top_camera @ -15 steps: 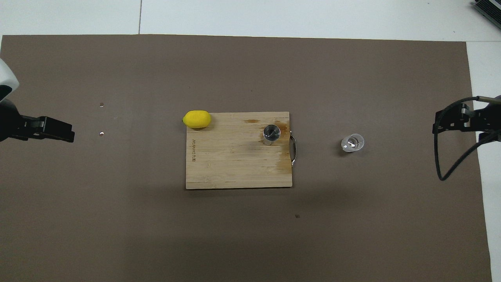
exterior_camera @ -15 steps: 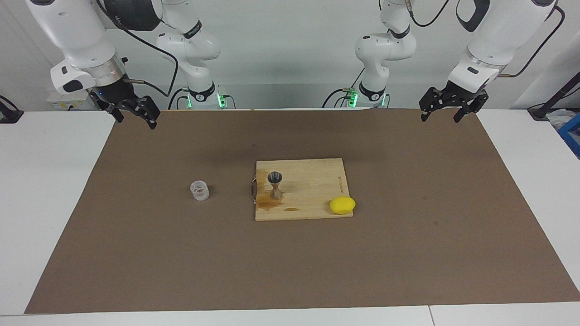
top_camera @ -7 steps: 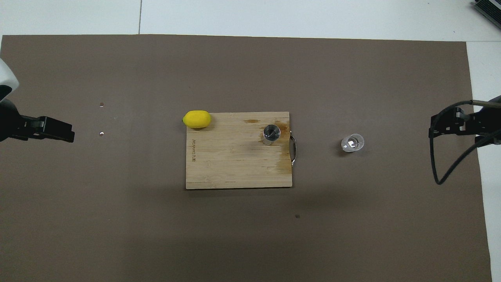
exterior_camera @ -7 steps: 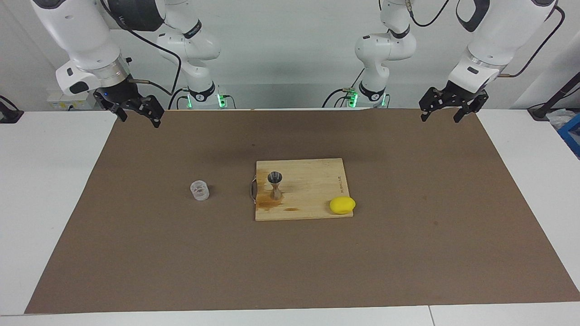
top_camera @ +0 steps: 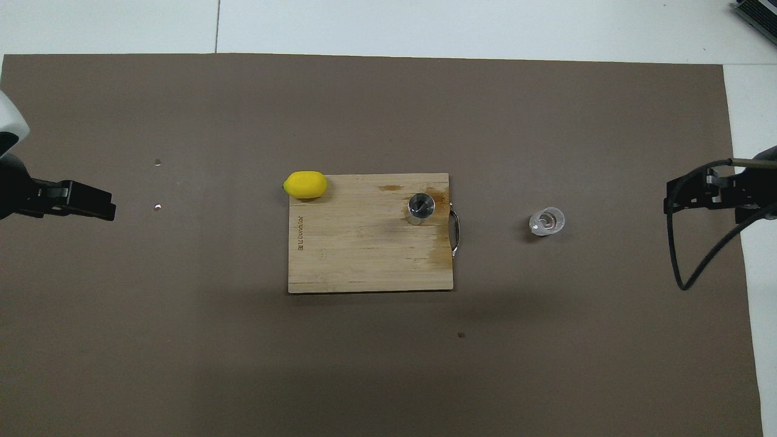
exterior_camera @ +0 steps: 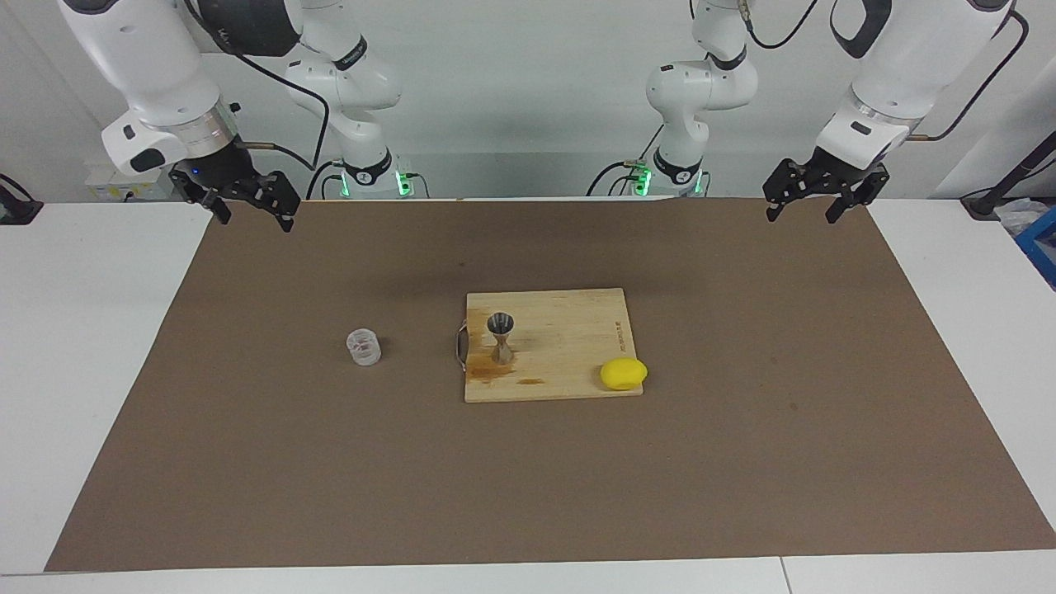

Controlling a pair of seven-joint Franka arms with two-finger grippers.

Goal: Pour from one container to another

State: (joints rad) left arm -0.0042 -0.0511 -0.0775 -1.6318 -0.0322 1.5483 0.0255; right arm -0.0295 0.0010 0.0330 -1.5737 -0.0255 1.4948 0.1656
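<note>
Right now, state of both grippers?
Left gripper: open, empty, over the mat's edge by its base.
Right gripper: open, empty, up over the mat's side edge.

We see the cup (exterior_camera: 363,346) standing alone on the brown mat (exterior_camera: 247,462) at centre-left of the facing frame, open mat all round it. Beside it, toward frame centre, the board's (exterior_camera: 569,330) metal handle (exterior_camera: 461,344) and the upright jigger (exterior_camera: 501,337) narrow the passage. The lemon (exterior_camera: 623,374) blocks the board's lower right corner.
</note>
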